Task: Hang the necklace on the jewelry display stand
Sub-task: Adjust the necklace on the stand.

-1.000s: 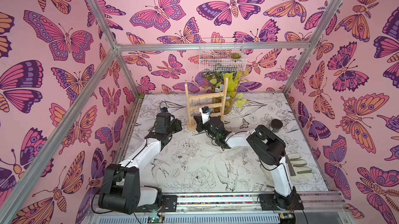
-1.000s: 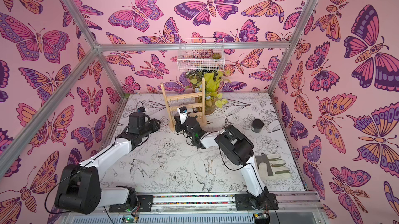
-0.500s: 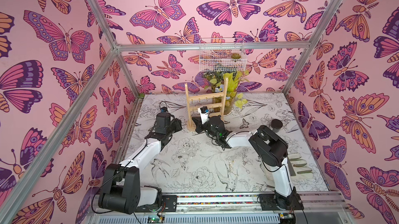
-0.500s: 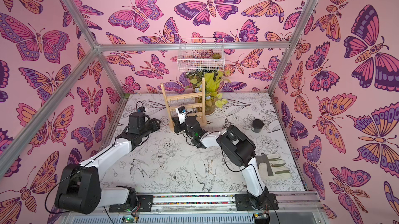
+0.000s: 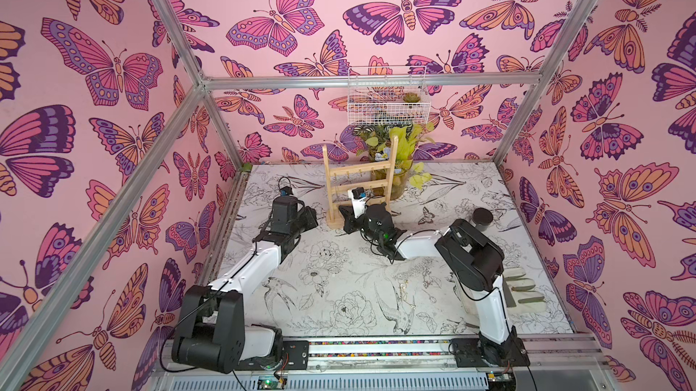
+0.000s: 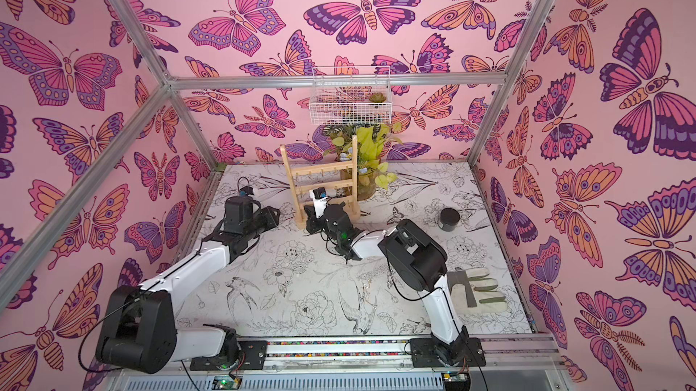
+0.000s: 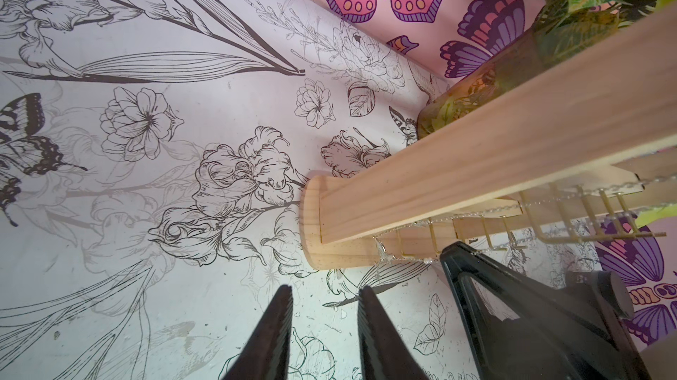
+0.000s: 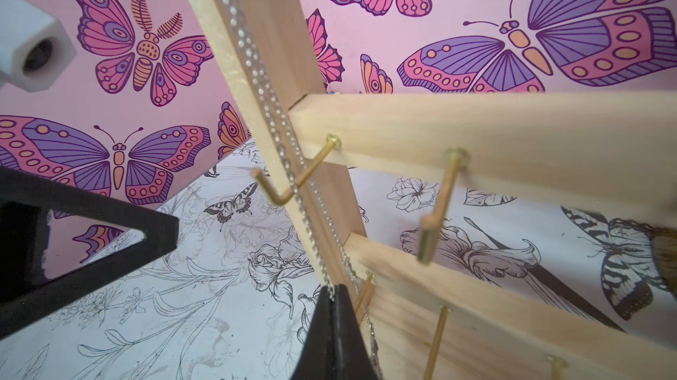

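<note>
1. The right gripper (image 8: 335,292) has its tips pressed together, pinching the necklace (image 8: 250,67).
2. From that pinch the necklace runs taut, close along an upright post of the jewelry display stand (image 8: 476,121). It crosses a gold hook (image 8: 309,168) on a crossbar and leaves the picture. Whether it is caught over any hook cannot be told.
3. In both top views the right gripper (image 5: 345,219) (image 6: 311,220) is held above the table in front of the jewelry display stand (image 5: 328,182) (image 6: 290,182), by the post nearer the left arm. The chain is too fine to see there.
4. The left gripper (image 7: 324,301) is spread, with nothing between its fingers. It is over the table (image 5: 339,287), just short of the stand's base and apart from the necklace (image 7: 494,209).
5. Just behind the stand, a glass vase (image 5: 399,185) holds a leafy plant (image 5: 403,136).
6. A white wire basket (image 5: 388,114) on the back wall holds a small green succulent (image 5: 410,98). Its other contents are too small to tell.
7. A dark round pot (image 5: 482,218) stands well apart from the stand; its inside cannot be seen.
8. A glove (image 5: 527,291) lies flat near the right arm's base.
</note>
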{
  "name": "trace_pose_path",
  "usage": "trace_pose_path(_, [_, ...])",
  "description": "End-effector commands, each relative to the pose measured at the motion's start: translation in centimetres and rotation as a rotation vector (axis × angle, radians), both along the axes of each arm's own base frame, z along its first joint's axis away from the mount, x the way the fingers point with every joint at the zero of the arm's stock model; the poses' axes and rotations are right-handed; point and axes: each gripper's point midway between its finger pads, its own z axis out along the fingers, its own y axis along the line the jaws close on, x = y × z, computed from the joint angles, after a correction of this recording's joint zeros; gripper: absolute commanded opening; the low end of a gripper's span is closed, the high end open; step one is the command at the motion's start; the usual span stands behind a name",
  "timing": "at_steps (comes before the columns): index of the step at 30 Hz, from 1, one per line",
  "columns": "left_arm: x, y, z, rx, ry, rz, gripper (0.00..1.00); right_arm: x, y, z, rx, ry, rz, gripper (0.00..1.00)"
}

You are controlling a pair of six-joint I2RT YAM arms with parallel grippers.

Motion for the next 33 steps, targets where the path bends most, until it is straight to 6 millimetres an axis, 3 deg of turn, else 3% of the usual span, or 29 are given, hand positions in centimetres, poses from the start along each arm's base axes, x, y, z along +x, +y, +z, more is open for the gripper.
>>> trace_pose_path(1, [0.0,0.0,-0.8,0.0,0.013,0.009,0.33,0.7,-0.9,1.2,0.0,-0.022,-0.043,0.0])
trace_pose_path(8, [-0.2,0.1,-0.7,0.0,0.011,0.011,0.33,2.8,-1.7,0.2,0.018,-0.008,-0.097,0.0])
trace_pose_path(33, [-0.3,-0.1,-1.1,0.006,0.017,0.011,0.33,2.5,-0.6,-2.0,-0.063,0.037,-0.045,0.03])
